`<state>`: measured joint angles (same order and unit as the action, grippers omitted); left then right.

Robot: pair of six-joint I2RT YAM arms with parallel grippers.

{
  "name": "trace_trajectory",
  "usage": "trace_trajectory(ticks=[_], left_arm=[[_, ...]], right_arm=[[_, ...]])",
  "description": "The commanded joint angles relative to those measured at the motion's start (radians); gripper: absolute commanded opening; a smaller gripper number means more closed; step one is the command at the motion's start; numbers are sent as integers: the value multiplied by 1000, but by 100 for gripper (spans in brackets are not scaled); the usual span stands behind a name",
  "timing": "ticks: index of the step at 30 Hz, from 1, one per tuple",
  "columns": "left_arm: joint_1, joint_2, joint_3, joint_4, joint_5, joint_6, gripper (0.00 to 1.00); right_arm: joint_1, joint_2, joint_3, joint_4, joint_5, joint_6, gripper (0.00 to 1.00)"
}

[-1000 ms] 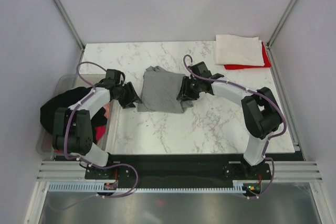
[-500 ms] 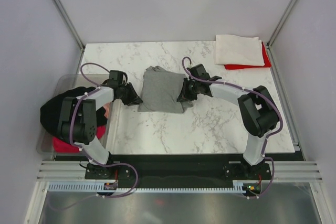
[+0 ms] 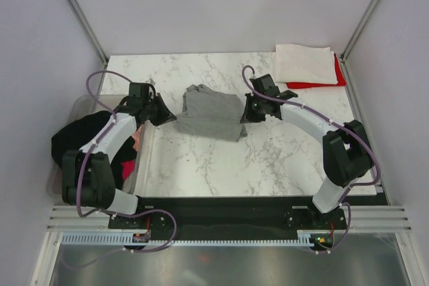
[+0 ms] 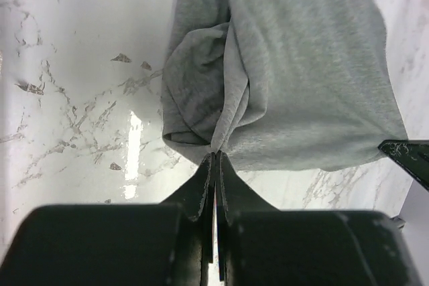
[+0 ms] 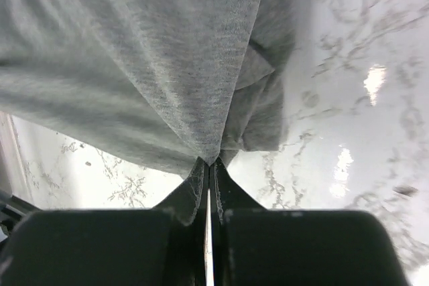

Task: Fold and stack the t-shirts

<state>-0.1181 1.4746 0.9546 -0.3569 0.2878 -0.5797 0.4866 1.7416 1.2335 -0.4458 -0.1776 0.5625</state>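
A heather grey t-shirt lies partly folded in the middle of the marble table, its near edge lifted and stretched between both arms. My left gripper is shut on its left edge; the wrist view shows the grey cloth pinched at my left gripper. My right gripper is shut on the right edge, where the grey cloth bunches into my right gripper. A folded white t-shirt rests on a folded red t-shirt at the back right corner.
A clear plastic tub stands on the table's left end, holding a black garment and pink and red cloth. Grey walls and metal posts enclose the table.
Both grippers have closed on the grey t-shirt's side edges and moved back and apart, raising and stretching its near edge. The right arm has swung out to the right.
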Motion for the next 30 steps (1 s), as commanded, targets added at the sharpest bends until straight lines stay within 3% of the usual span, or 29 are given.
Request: trace_trajectory(ticks=[1, 11, 12, 13, 15, 16, 19, 24, 30], left_arm=[[5, -82, 50, -65, -47, 7, 2], [3, -13, -72, -47, -12, -3, 4], [3, -11, -95, -44, -3, -6, 10], [3, -10, -108, -34, 17, -9, 23], [3, -19, -137, -33, 27, -15, 40], [3, -28, -142, -33, 36, -16, 50], [3, -91, -139, -69, 27, 0, 60], [3, -236, -62, -200, 24, 52, 61], [3, -428, -85, -304, 59, 118, 61]], right_arm=[[-22, -86, 57, -99, 116, -76, 0], [-25, 18, 0, -21, 61, -95, 0], [-25, 21, 0, -21, 64, -101, 10], [-25, 21, 1, -22, 67, -105, 25], [-28, 13, 10, -31, 98, -113, 59], [-31, 4, 20, -43, 115, -124, 63], [-54, -22, 53, -77, 115, -142, 68], [-92, -50, 83, -47, 26, -170, 90], [-206, 68, 99, 137, -246, -118, 95]])
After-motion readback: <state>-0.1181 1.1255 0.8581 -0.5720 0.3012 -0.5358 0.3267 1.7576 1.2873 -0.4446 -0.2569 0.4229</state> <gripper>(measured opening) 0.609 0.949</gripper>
